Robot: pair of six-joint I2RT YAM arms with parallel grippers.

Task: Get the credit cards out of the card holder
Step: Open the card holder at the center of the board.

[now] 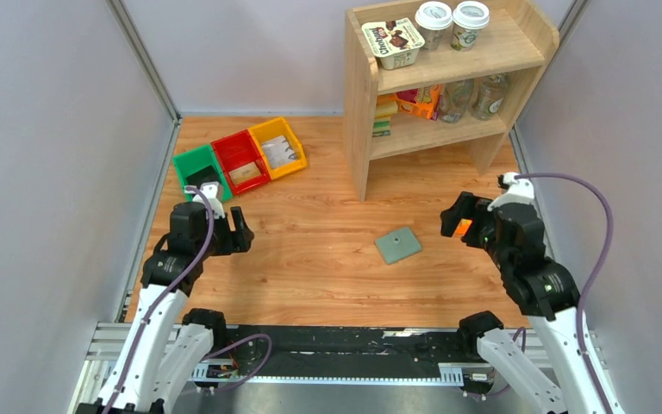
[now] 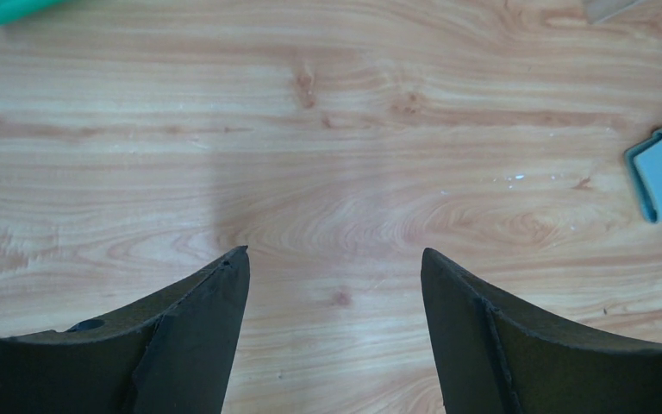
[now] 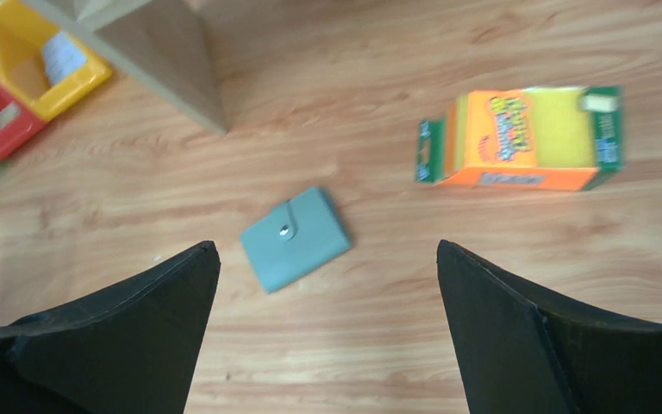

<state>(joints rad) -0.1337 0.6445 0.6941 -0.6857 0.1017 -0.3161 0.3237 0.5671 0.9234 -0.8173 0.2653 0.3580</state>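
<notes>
Card holder [image 1: 397, 245] folded closed, grey-green, tab snapped, flat on counter [image 1: 310, 267] near shelf [image 1: 448, 95]. Left pincer [image 2: 334, 251], right pincer [image 3: 327, 244]: spread wide, empty.

Bright, even light, soft shadows on my feeds; right wrist view smeared, blurring the card holder [image 3: 296, 239] and orange carton [image 3: 521, 138].

You've got the card holder [image 1: 397, 245] lying shut and flat on the table [image 1: 310, 267], approx centre-right. Your left gripper [image 1: 240, 231] hangs well off to its left. Your right gripper [image 1: 453, 222] is near on its right, w/ an orange patch [image 1: 463, 228] showing beside it.
</notes>
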